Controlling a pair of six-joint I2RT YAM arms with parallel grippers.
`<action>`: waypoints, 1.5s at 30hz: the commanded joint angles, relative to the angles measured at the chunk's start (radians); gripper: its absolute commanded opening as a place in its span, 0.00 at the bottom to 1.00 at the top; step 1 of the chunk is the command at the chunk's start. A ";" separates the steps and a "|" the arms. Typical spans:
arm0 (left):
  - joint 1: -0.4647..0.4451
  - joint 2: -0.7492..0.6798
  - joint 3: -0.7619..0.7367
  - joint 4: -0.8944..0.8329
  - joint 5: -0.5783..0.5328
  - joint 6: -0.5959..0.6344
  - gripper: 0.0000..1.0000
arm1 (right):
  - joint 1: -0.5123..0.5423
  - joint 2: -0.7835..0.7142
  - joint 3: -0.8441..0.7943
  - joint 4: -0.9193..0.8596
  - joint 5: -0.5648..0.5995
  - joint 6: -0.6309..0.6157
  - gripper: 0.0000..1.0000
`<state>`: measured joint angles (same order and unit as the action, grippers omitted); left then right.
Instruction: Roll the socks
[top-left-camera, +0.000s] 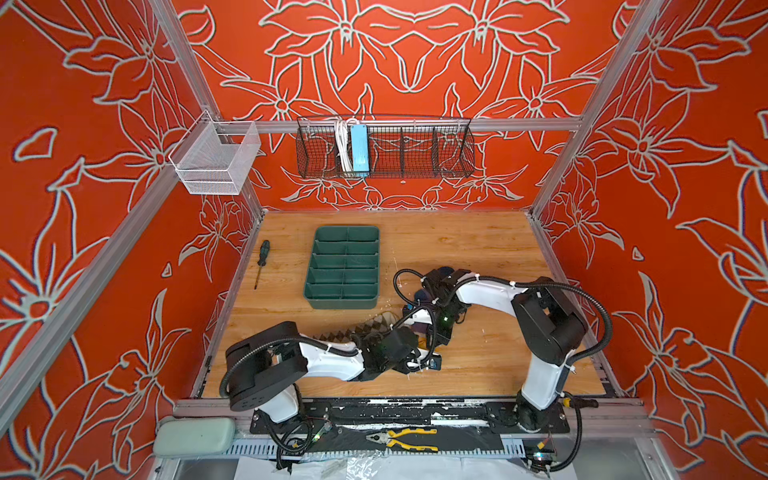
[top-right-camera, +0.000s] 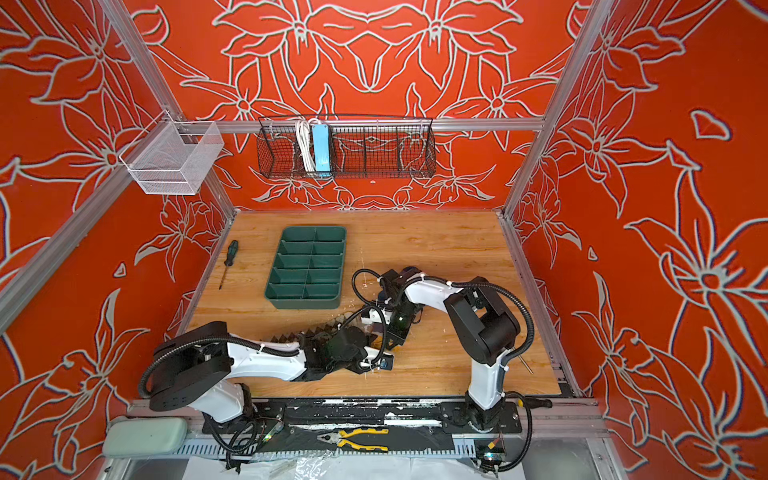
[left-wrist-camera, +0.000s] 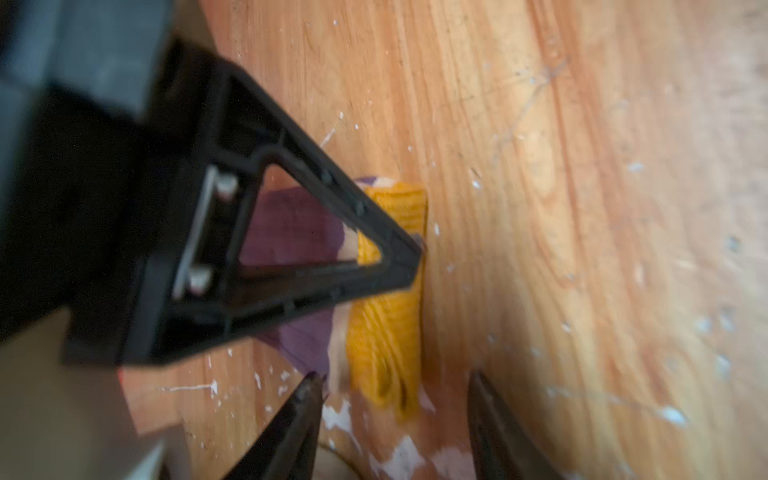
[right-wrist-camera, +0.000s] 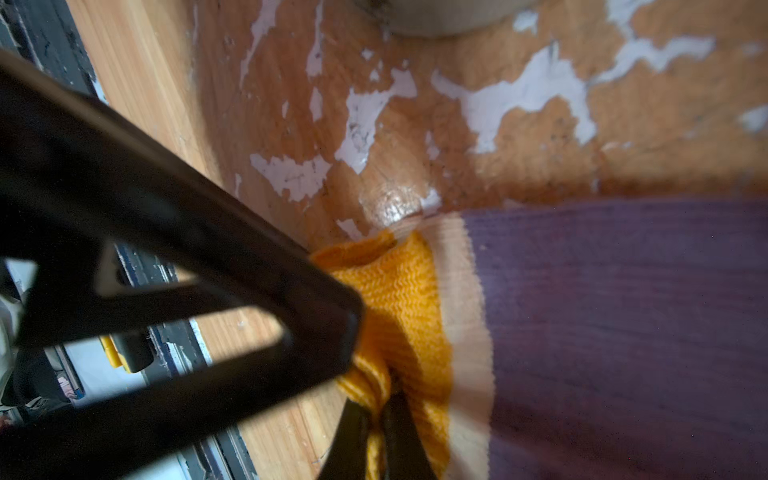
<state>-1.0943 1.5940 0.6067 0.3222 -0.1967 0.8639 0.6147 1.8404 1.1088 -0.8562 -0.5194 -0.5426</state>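
Right pincer (right-wrist-camera: 376, 432) pinches the purple sock (right-wrist-camera: 623, 332) by its yellow cuff (right-wrist-camera: 399, 299) (left pincer (left-wrist-camera: 395, 376) gapes astride it).

2 socks (top-left-camera: 376, 322) (right-wrist-camera: 623, 311), 2 robot arms (top-left-camera: 328, 361) (top-left-camera: 486, 293), 1 green tray (top-left-camera: 340, 303), 1 screwdriver (top-left-camera: 261, 264), 1 pr pliers (top-left-camera: 405, 439), 2 wire baskets (top-left-camera: 216, 162) (top-left-camera: 415, 153)

Orange-red walls (top-left-camera: 415, 50) with pale floral outlines are enclosing the wooden tabletop (top-left-camera: 465, 249) on 3 sides. Aluminium rails (top-left-camera: 519, 123) are framing the enclosure. A black wire basket (top-left-camera: 415, 160) is hanging along the back rail; a white mesh basket (top-left-camera: 216, 166) is hanging above the back-left corner. Even light is falling; white worn patches (right-wrist-camera: 519, 95) are showing on the wood.
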 joint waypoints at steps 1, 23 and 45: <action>-0.005 0.040 0.013 0.041 -0.021 -0.020 0.47 | -0.011 0.028 -0.006 -0.007 0.050 -0.013 0.00; 0.011 0.073 0.091 -0.130 -0.004 -0.202 0.00 | -0.025 -0.143 -0.088 0.049 0.153 0.036 0.28; 0.170 0.237 0.509 -0.814 0.375 -0.377 0.00 | -0.339 -1.075 -0.301 0.405 0.420 0.114 0.63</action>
<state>-0.9604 1.7615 1.0260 -0.2531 0.0795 0.5594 0.2760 0.8509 0.8322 -0.4614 -0.0044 -0.3717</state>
